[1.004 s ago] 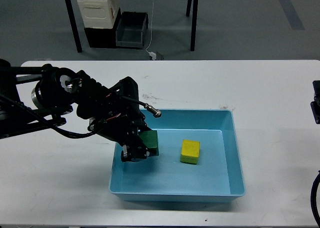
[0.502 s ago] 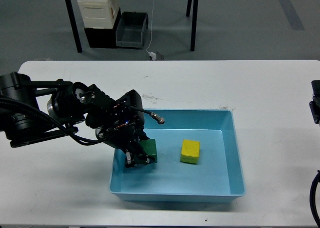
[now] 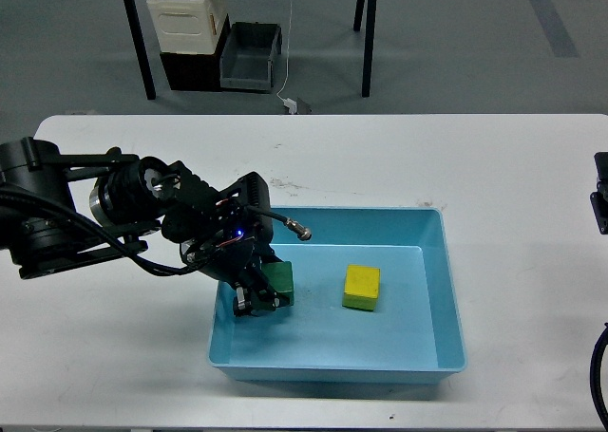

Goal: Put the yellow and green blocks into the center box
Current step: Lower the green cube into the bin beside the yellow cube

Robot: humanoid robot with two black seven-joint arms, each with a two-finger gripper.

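Note:
The light blue box (image 3: pixel 446 290) sits on the white table, right of centre. A yellow block (image 3: pixel 361 287) lies on the box floor near the middle. My left gripper (image 3: pixel 258 296) reaches over the box's left wall and is shut on a green block (image 3: pixel 280 281), which it holds low against the floor at the left side of the box. Only a dark piece of my right arm (image 3: pixel 600 204) shows at the right edge, and its fingers cannot be told apart.
The white table (image 3: pixel 494 166) runs the full width of the view. Beyond its far edge, a white container (image 3: pixel 187 14) and a dark bin (image 3: pixel 249 57) stand on the floor among black table legs.
My left gripper has kept hold of the green block inside the box, near its left wall, and the block has barely moved. The yellow block and the right arm have not moved.

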